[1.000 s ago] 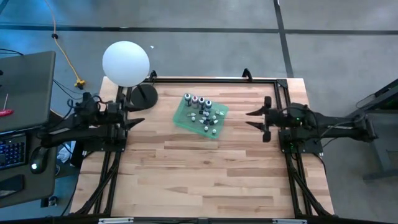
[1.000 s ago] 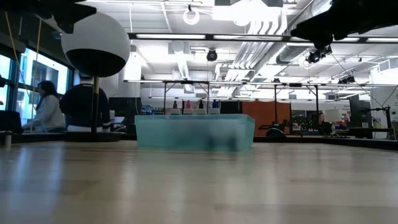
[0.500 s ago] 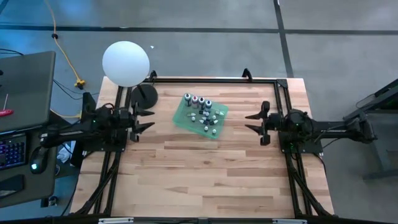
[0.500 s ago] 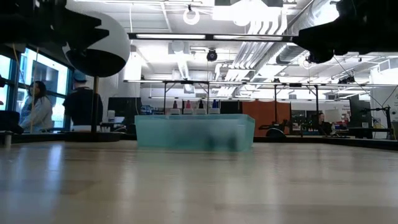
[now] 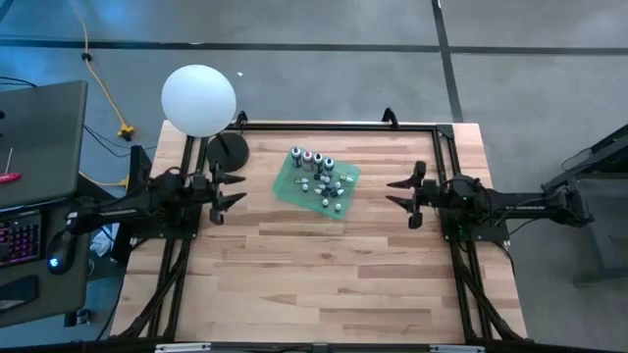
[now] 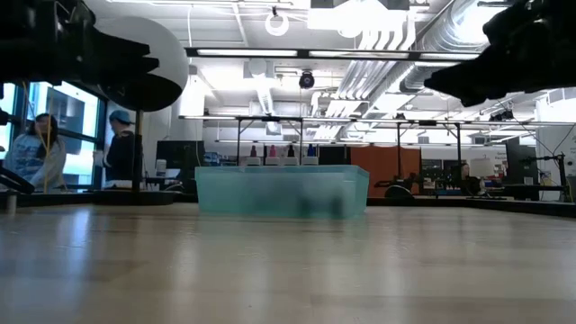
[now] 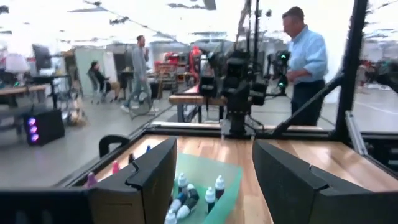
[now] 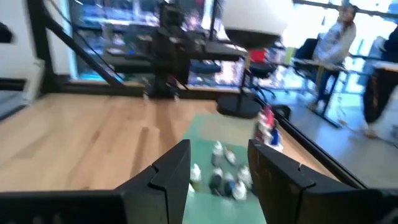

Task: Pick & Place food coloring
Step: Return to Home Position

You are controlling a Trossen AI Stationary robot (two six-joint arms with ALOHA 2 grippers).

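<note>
The food coloring bottles (image 5: 320, 178) stand and lie in a shallow green tray (image 5: 290, 184) near the table's far middle; larger ones with coloured tops line its far side, small whitish ones cluster nearer. In the low view the tray (image 6: 281, 191) shows as a teal box. My left gripper (image 5: 230, 190) hovers open to the tray's left, above the table. My right gripper (image 5: 400, 189) hovers open to its right. Both wrist views look at the bottles (image 7: 189, 196) (image 8: 222, 169) between open fingers.
A white globe lamp (image 5: 199, 99) on a dark round base (image 5: 226, 150) stands at the table's far left corner, close behind my left gripper. A black frame (image 5: 339, 125) runs along the table's edges. Bare wood (image 5: 314, 275) fills the near half. People move in the room beyond.
Both grippers have come down a little: my left gripper has also moved slightly toward the table's right and my right gripper has barely moved sideways. The tray and bottles have stayed put.
</note>
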